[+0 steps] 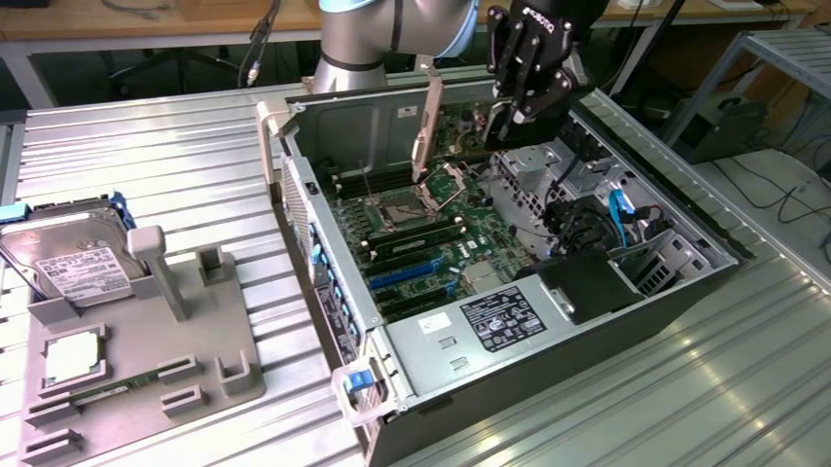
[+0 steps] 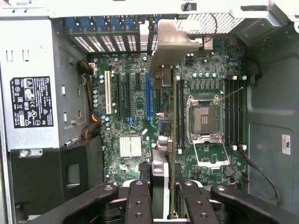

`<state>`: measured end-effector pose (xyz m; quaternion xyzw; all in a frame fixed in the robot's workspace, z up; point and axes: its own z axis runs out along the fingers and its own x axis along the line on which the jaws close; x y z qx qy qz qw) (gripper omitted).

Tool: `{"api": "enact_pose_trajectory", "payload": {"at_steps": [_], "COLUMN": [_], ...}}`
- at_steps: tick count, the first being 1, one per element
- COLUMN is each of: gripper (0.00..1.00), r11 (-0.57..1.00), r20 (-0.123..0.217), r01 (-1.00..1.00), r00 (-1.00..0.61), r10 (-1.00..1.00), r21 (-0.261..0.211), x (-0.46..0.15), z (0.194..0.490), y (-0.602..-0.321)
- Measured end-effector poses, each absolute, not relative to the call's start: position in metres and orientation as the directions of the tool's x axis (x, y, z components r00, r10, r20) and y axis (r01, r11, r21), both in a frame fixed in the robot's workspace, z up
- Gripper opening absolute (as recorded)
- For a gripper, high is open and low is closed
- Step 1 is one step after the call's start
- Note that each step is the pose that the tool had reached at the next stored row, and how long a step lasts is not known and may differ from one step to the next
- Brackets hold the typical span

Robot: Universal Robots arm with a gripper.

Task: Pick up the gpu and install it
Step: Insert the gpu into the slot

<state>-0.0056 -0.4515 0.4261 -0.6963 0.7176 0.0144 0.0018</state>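
The gpu (image 2: 172,98) hangs edge-on inside the open computer case (image 1: 325,292), its silver end bracket (image 2: 170,42) toward the case's rear slot covers. My gripper (image 2: 166,201) is shut on the card's near end, with a black finger (image 2: 140,200) on each side of it. In the exterior view the gripper (image 1: 509,119) is above the motherboard's far end, and the bracket (image 1: 426,126) stands upright over the CPU socket (image 1: 415,199). The card floats above the board, between the blue expansion slot (image 2: 148,93) and the socket (image 2: 203,116), and is not seated.
The power supply (image 1: 487,321) and a black drive bay (image 1: 591,282) with cables fill the case's near end. On the exterior view's left, a grey fixture (image 1: 143,321) holds a hard drive (image 1: 72,263), a CPU (image 1: 72,355) and a memory stick (image 1: 117,389).
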Motion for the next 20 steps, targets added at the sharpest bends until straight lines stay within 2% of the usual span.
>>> {"api": "enact_pose_trajectory", "payload": {"at_steps": [11,20], "gripper": [0.28,0.28], "r11": [-0.011,-0.027], "r20": [-0.022,-0.022], "r01": [-1.0,-0.999], "r00": [0.01,0.026], "r10": [-1.0,-0.999], "r21": [0.03,0.03], "x": [-0.005,-0.006], "z": [0.41,0.409], "y": [-0.451,-0.45]}}
